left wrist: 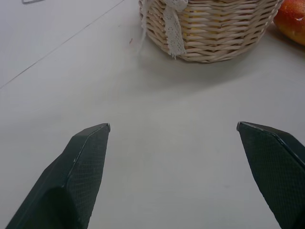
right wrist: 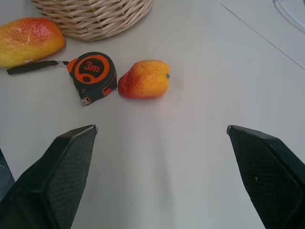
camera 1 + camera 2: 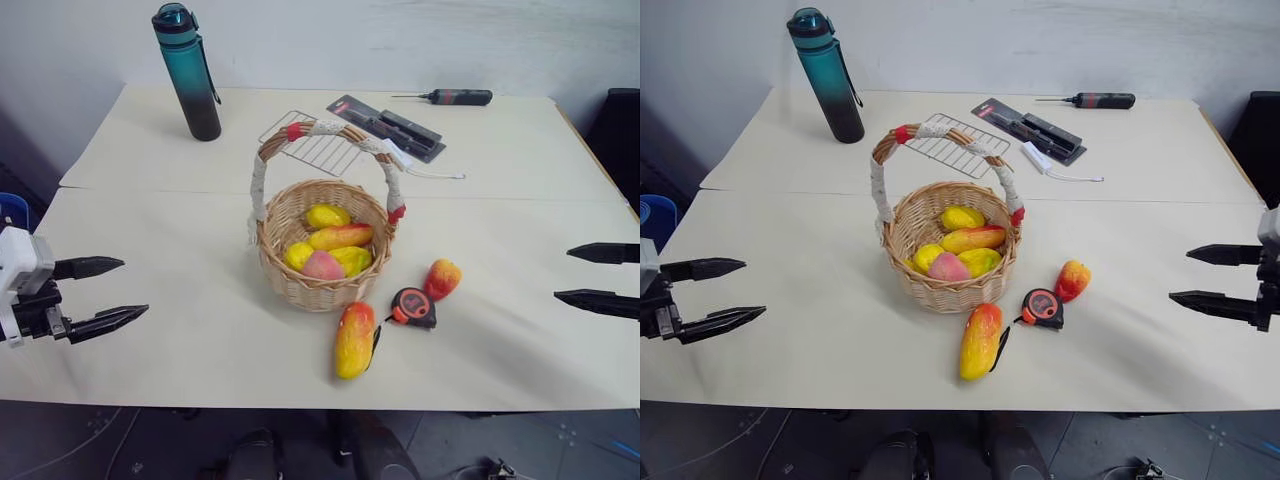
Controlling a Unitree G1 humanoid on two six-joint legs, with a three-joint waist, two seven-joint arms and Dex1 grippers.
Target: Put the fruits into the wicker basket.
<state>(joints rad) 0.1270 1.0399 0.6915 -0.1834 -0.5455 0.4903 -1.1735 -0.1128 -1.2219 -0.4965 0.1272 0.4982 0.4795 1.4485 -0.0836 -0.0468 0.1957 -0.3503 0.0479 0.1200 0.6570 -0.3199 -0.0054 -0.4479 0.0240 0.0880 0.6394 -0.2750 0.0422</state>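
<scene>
The wicker basket (image 3: 320,262) stands mid-table with its arched handle up. Inside it lie yellow lemon-like fruits (image 3: 327,215), a long mango (image 3: 341,236) and a pink peach (image 3: 322,266). On the table in front of the basket lies a long yellow-red mango (image 3: 355,339). A small orange-red fruit (image 3: 442,279) rests to the basket's right. My left gripper (image 3: 110,293) hovers open at the table's left edge, empty. My right gripper (image 3: 585,274) is open at the right edge, empty, facing the small fruit (image 2: 144,78).
A black-and-orange tape measure (image 3: 412,307) sits between the two loose fruits. At the back stand a teal bottle (image 3: 188,72), a wire rack (image 3: 316,142), a black flat package (image 3: 386,126), a white cable (image 3: 420,166) and a screwdriver (image 3: 452,97).
</scene>
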